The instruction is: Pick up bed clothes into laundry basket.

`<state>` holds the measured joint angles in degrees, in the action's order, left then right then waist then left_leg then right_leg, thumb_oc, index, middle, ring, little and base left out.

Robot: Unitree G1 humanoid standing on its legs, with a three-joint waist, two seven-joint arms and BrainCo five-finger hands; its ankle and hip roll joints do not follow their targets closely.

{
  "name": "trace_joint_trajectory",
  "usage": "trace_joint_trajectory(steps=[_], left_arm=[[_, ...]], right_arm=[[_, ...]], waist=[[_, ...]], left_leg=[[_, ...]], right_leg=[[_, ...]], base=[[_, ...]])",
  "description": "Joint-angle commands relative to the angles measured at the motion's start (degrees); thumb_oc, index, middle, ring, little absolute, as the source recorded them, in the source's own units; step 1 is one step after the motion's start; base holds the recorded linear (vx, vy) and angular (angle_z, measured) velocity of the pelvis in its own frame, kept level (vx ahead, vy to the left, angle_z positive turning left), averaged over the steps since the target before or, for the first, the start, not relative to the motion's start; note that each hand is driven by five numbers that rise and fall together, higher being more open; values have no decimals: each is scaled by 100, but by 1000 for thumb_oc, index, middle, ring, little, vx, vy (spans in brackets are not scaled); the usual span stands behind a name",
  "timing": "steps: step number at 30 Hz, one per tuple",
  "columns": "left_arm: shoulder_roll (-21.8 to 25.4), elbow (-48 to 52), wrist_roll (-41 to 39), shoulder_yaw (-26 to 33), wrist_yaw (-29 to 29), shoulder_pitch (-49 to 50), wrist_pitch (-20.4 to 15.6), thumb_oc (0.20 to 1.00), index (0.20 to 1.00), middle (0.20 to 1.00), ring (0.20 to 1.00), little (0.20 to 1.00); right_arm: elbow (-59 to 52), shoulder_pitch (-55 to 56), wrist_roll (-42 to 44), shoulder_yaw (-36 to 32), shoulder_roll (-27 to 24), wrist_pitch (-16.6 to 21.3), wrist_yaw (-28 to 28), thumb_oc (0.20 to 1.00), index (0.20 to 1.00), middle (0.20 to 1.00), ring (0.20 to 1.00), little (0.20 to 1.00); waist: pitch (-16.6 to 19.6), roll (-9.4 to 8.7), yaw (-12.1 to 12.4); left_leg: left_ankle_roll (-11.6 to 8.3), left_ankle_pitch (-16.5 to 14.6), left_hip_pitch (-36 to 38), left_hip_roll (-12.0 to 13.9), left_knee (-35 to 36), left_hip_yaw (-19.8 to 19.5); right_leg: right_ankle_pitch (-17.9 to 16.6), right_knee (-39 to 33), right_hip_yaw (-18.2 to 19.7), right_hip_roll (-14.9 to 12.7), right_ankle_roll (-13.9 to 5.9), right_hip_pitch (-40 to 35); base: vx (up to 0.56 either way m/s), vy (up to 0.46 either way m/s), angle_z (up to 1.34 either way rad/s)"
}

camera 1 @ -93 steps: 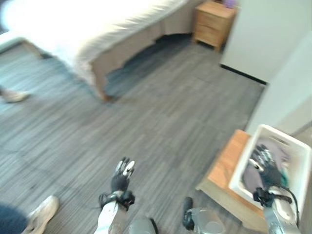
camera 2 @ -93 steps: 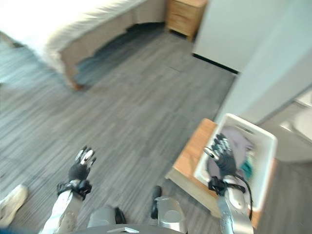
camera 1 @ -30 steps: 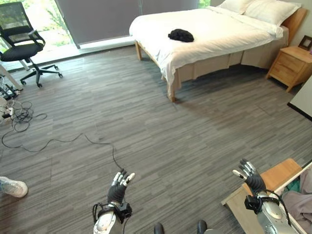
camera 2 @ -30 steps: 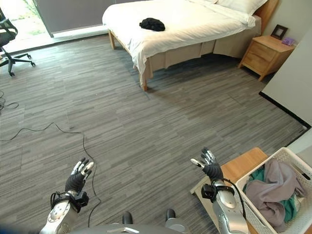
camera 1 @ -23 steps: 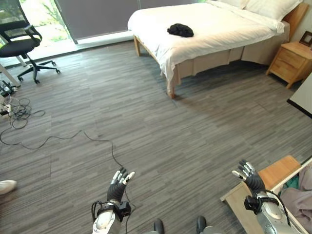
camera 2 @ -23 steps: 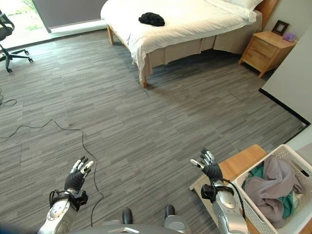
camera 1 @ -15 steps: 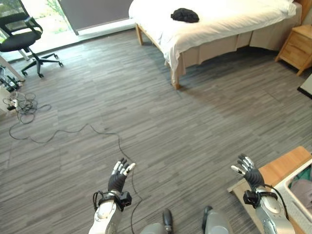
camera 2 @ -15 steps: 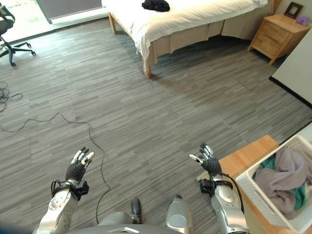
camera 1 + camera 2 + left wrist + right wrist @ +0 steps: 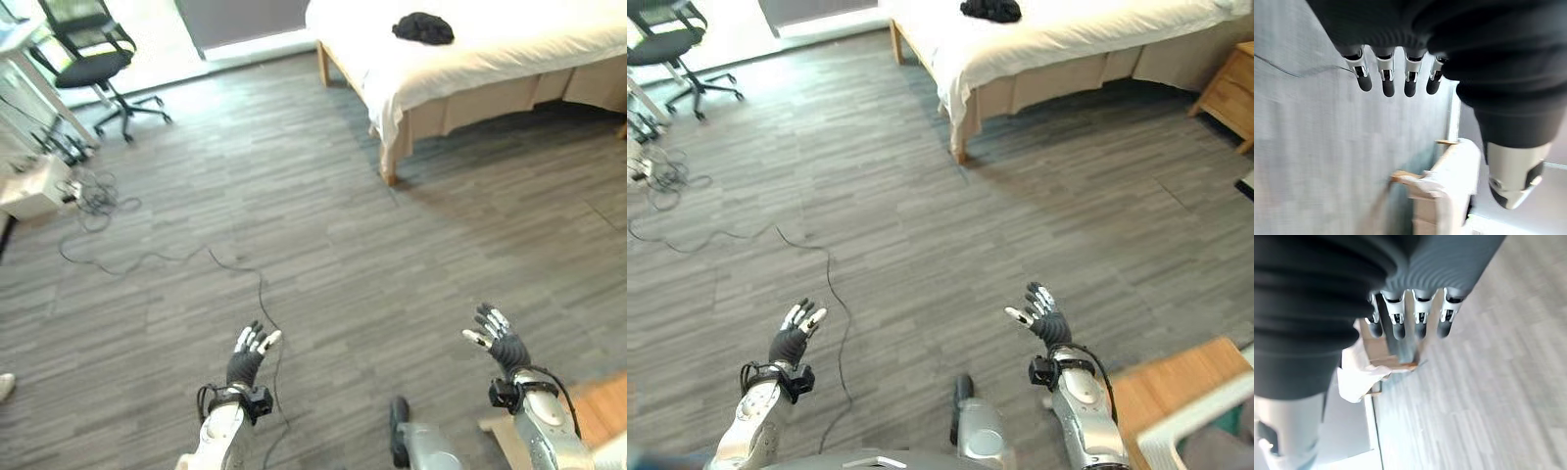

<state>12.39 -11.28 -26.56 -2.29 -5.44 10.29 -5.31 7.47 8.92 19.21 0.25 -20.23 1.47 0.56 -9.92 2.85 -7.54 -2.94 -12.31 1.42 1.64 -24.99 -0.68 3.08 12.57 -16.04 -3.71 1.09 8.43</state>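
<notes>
Basket rim [image 9: 1195, 423] shows as no more than a white edge cut off at the lower right corner of the right eye view, resting on a wooden stand [image 9: 1171, 377]; a sliver of grey cloth lies inside it at the frame corner, too little to make out further. Bed [image 9: 490, 54] runs off the top and right of both head views, so its far end and pillows are hidden, and a wooden nightstand [image 9: 1232, 78] is clipped at the right edge. On the white bedcover lies a dark bundle of clothes [image 9: 423, 27], well apart from both hands and from the basket. The left eye view alone takes in a black office chair [image 9: 93, 64] whole, plus a white box [image 9: 34, 184] with tangled cords by the left wall. Both hands hover over the grey plank floor [image 9: 323, 225], holding nothing: left hand [image 9: 248, 357] and right hand [image 9: 500, 343] each have fingers spread and straight, confirmed in the wrist views.
</notes>
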Motion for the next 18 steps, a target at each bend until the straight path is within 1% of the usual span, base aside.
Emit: trace_joint_trajectory(steps=[1, 2, 3, 4, 5, 6, 7, 8, 9, 10, 12, 13, 14, 15, 16, 17, 18], left_arm=[[306, 420, -202, 120, 4, -222, -339, 1000, 1000, 1000, 1000, 1000], [311, 420, -202, 120, 4, -226, -339, 1000, 1000, 1000, 1000, 1000], [247, 425, -313, 95, -23, -202, -305, 1000, 1000, 1000, 1000, 1000], [249, 425, -313, 95, -23, -204, -305, 1000, 1000, 1000, 1000, 1000], [231, 405, -320, 88, -35, -204, -280, 1000, 1000, 1000, 1000, 1000], [217, 393, -381, 97, -22, -159, -283, 1000, 1000, 1000, 1000, 1000], [223, 377, -350, 109, -28, -91, -304, 1000, 1000, 1000, 1000, 1000], [222, 377, -350, 109, -28, -91, -304, 1000, 1000, 1000, 1000, 1000], [212, 342, -332, 110, -31, -66, -311, 1000, 1000, 1000, 1000, 1000], [143, 301, -378, 136, -45, -43, -336, 1000, 1000, 1000, 1000, 1000], [72, 265, -424, 141, -65, -51, -360, 1000, 1000, 1000, 1000, 1000], [47, 261, -432, 144, -72, -56, -376, 1000, 1000, 1000, 1000, 1000], [21, 232, -439, 165, -78, -43, -393, 1000, 1000, 1000, 1000, 1000], [4, 185, -466, 193, -80, -33, -396, 1000, 1000, 1000, 1000, 1000], [27, 175, -454, 152, -76, -26, -396, 1000, 1000, 1000, 1000, 1000], [49, 201, -448, 160, -71, -14, -388, 1000, 1000, 1000, 1000, 1000], [82, 179, -424, 151, -91, -20, -377, 1000, 1000, 1000, 1000, 1000]], right_arm=[[-275, 31, 330, -138, -190, 328, 9, 1000, 1000, 1000, 1000, 1000], [-275, 29, 330, -139, -185, 327, 9, 1000, 1000, 1000, 1000, 1000], [-287, 55, 316, -172, -196, 298, -92, 1000, 1000, 1000, 1000, 1000], [-288, 54, 316, -173, -193, 297, -92, 1000, 1000, 1000, 1000, 1000], [-282, 45, 300, -175, -192, 281, -147, 1000, 1000, 1000, 1000, 1000], [-320, 42, 340, -193, -157, 285, -166, 1000, 1000, 1000, 1000, 1000], [-323, 73, 294, -166, -126, 313, -141, 1000, 1000, 1000, 1000, 1000], [-323, 73, 293, -167, -126, 313, -141, 1000, 1000, 1000, 1000, 1000], [-308, 103, 217, -121, -110, 312, -118, 1000, 1000, 1000, 1000, 1000], [-274, 142, 60, -31, -97, 298, -84, 1000, 1000, 1000, 1000, 1000], [-219, 148, -40, -4, -127, 298, -78, 1000, 1000, 1000, 1000, 1000], [-204, 152, -61, -21, -138, 309, -76, 1000, 1000, 1000, 1000, 1000], [-196, 186, -90, -49, -139, 289, -68, 1000, 1000, 1000, 1000, 1000], [-210, 278, -96, -103, -62, 236, -36, 1000, 1000, 1000, 1000, 1000], [-204, 356, -59, -125, 43, 233, -40, 1000, 1000, 1000, 1000, 1000], [-195, 370, -32, -110, 112, 204, -21, 1000, 1000, 1000, 1000, 1000], [-157, 374, -59, -65, 167, 192, -21, 1000, 1000, 1000, 1000, 1000]], waist=[[-276, -367, 51], [-264, -388, 41], [-400, -501, 192], [-392, -515, 191], [-415, -558, 252], [-434, -591, 385], [-425, -555, 482], [-415, -570, 489], [-392, -509, 536], [-353, -374, 616], [-274, -294, 659], [-236, -284, 653], [-210, -285, 655], [-90, -259, 642], [16, -259, 639], [73, -289, 648], [112, -387, 644]], left_leg=[[-492, 1874, 99, 224, -1830, 269], [-485, 1894, 70, 201, -1831, 263], [-262, 1515, -484, 301, -1987, 478], [-254, 1532, -497, 285, -1977, 484], [-175, 1375, -801, 332, -1813, 610], [-90, 1155, -1337, 454, -1042, 922], [-76, 1340, -1523, 575, 102, 1104], [-71, 1381, -1506, 558, 160, 1123], [-87, 1585, -1461, 581, 884, 1162], [-172, 2053, -1359, 540, 2061, 937], [-313, 2279, -1425, 642, 2679, 767], [-408, 2390, -1492, 714, 2897, 765], [-474, 2486, -1455, 781, 2886, 824], [-467, 2533, -1328, 874, 2714, 1066], [-435, 2572, -1355, 872, 2491, 1180], [-333, 2427, -1378, 818, 2312, 1252], [-219, 2267, -1349, 706, 2190, 1330]], right_leg=[[-37, -767, 318, 4, -163, -374], [-53, -778, 312, -21, -166, -359], [61, -936, 376, 37, -129, -707], [46, -948, 377, 21, -133, -698], [88, -1036, 410, 44, -146, -863], [181, -1211, 430, 95, -239, -1220], [310, -1270, 558, 166, -301, -1401], [297, -1273, 566, 150, -302, -1387], [397, -1270, 625, 209, -327, -1517], [598, -1283, 784, 279, -381, -1812], [743, -1302, 913, 223, -443, -2068], [832, -1332, 1010, 169, -477, -2219], [873, -1347, 1114, 119, -500, -2365], [978, -1370, 1194, 37, -564, -2584], [1019, -1294, 1183, -109, -629, -2607], [994, -1155, 1217, -250, -719, -2572], [784, -860, 1226, -475, -853, -2522]], base=[[225, -268, 13], [324, -290, 2], [231, -182, -22], [377, -237, -26], [436, -110, -27], [740, -85, -10], [600, -30, -17], [485, 55, -68], [541, 119, -92], [703, 154, -99], [601, 149, -78], [519, 135, -101], [689, 201, -138], [760, 280, -109], [737, 329, -75], [558, 319, -26], [426, 270, -35]])
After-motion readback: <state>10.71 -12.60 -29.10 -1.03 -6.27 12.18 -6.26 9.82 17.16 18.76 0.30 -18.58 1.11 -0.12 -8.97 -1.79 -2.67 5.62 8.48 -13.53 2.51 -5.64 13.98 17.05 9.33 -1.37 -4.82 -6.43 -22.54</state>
